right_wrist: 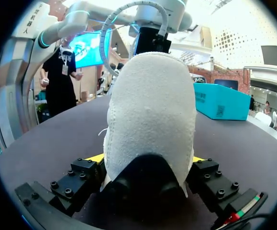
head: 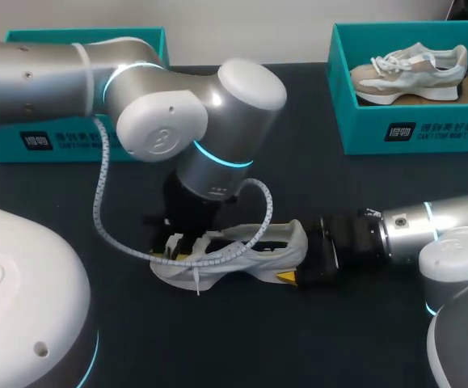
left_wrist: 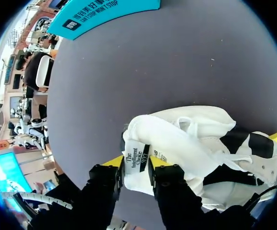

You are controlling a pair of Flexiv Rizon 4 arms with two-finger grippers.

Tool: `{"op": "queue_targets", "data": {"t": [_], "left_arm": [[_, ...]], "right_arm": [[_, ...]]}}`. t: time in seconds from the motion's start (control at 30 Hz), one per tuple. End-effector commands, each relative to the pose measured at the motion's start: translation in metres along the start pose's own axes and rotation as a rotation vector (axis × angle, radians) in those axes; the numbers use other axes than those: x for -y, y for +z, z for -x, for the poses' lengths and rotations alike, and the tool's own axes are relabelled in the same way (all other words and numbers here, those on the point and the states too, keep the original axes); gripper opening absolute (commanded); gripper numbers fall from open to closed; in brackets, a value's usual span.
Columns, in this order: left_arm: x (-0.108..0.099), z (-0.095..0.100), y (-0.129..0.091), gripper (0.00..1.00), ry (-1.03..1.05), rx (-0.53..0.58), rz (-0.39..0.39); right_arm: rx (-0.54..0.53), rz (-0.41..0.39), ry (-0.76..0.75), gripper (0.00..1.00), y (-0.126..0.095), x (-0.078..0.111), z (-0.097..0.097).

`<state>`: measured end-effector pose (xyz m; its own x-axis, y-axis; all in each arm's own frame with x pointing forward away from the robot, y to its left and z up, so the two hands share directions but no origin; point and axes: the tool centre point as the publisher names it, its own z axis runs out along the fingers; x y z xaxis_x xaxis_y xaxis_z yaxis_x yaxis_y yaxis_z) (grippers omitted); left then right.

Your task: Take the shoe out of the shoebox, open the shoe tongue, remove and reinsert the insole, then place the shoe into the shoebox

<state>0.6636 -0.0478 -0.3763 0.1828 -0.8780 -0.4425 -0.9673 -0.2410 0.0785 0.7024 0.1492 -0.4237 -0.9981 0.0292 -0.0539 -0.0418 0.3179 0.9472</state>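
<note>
The white sneaker (head: 242, 257) is out on the table (head: 217, 339). The right gripper (right_wrist: 147, 162) clamps its heel and the left gripper (left_wrist: 135, 167) pinches the tongue (left_wrist: 157, 139). Insole work and reboxing look undone.

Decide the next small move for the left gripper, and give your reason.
Probably pull the tongue up to open the shoe: the left gripper pinches the tongue, and the right gripper clamps the heel, steadying it.

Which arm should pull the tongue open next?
Left. The left gripper is shut on the tongue of the shoe, ready to pull; the right gripper clamps the heel, steadying it.
</note>
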Motion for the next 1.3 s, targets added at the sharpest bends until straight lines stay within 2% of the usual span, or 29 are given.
{"op": "queue_targets", "data": {"t": [0.03, 0.1, 0.23, 0.4, 0.57, 0.67, 0.7, 0.73, 0.77, 0.83, 1.3], "left_arm": [[-0.006, 0.0, 0.002, 0.79, -0.149, -0.001, -0.009], [-0.007, 0.006, -0.004, 1.0, -0.143, -0.03, -0.025], [-0.009, 0.018, -0.032, 1.0, -0.09, -0.116, -0.084], [-0.007, 0.027, -0.073, 1.0, 0.153, -0.234, -0.198], [-0.004, 0.028, -0.109, 1.0, 0.521, -0.281, -0.373], [-0.001, 0.028, -0.126, 1.0, 0.881, -0.35, -0.435], [-0.001, 0.029, -0.131, 1.0, 0.98, -0.355, -0.494], [0.002, 0.027, -0.137, 1.0, 1.068, -0.368, -0.48], [0.0, 0.029, -0.14, 1.0, 1.248, -0.366, -0.527], [0.001, 0.027, -0.148, 1.0, 1.45, -0.32, -0.597], [0.001, 0.027, -0.148, 1.0, 1.45, -0.32, -0.597]], "right_arm": [[0.002, -0.003, 0.001, 0.0, 0.006, 0.003, 0.002], [0.002, -0.003, 0.001, 0.0, 0.006, 0.003, 0.002], [0.002, -0.003, 0.001, 0.0, 0.006, 0.003, 0.002], [0.002, -0.003, 0.001, 0.0, 0.006, 0.003, 0.002], [0.002, -0.003, 0.001, 0.0, 0.006, 0.003, 0.002], [0.002, -0.003, 0.001, 0.0, 0.006, 0.003, 0.002], [0.002, -0.003, 0.001, 0.0, 0.006, 0.003, 0.002], [0.002, -0.003, 0.001, 0.0, 0.006, 0.003, 0.002], [0.002, -0.003, 0.001, 0.0, 0.006, 0.003, 0.002], [0.002, -0.003, 0.001, 0.0, 0.006, 0.003, 0.002], [0.002, -0.003, 0.001, 0.0, 0.006, 0.003, 0.002]]}}
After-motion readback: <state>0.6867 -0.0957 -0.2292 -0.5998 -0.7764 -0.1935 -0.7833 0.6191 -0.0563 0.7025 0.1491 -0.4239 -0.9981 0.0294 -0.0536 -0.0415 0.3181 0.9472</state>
